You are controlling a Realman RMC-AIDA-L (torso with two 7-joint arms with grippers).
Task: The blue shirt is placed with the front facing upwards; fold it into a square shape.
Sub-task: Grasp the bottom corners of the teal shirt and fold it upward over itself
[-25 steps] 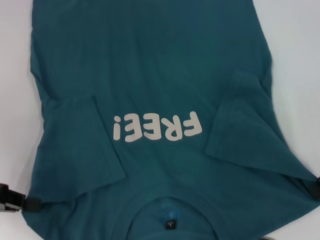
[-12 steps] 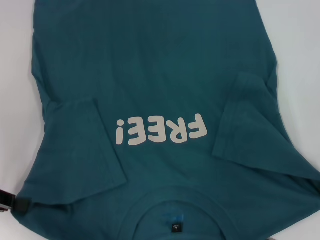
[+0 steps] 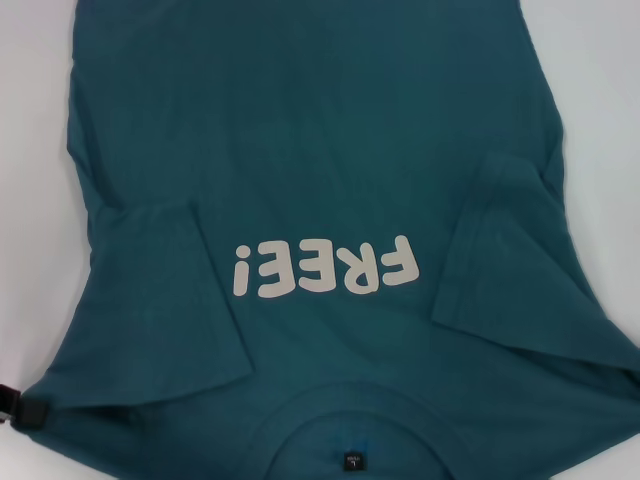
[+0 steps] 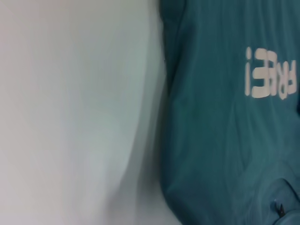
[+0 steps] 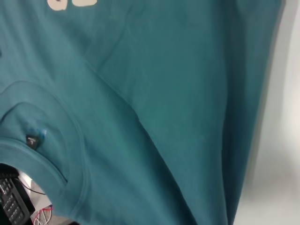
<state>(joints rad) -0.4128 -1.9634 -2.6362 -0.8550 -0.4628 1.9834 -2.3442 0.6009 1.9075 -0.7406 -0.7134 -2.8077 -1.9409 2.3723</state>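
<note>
The blue shirt lies front up on the white table and fills most of the head view. Its cream letters read upside down from here. The collar and black neck label are nearest me. Both short sleeves are folded inward onto the body, one on the left and one on the right. A black part of my left gripper shows at the shirt's near left shoulder edge. The right gripper is out of view. The wrist views show the shirt from close above.
Bare white table runs along both sides of the shirt. A dark piece with thin wires sits at the edge of the right wrist view, past the collar.
The shirt has slid slightly toward me and to the right. The left gripper has moved outward to the frame's edge, and the right gripper has left the head view.
</note>
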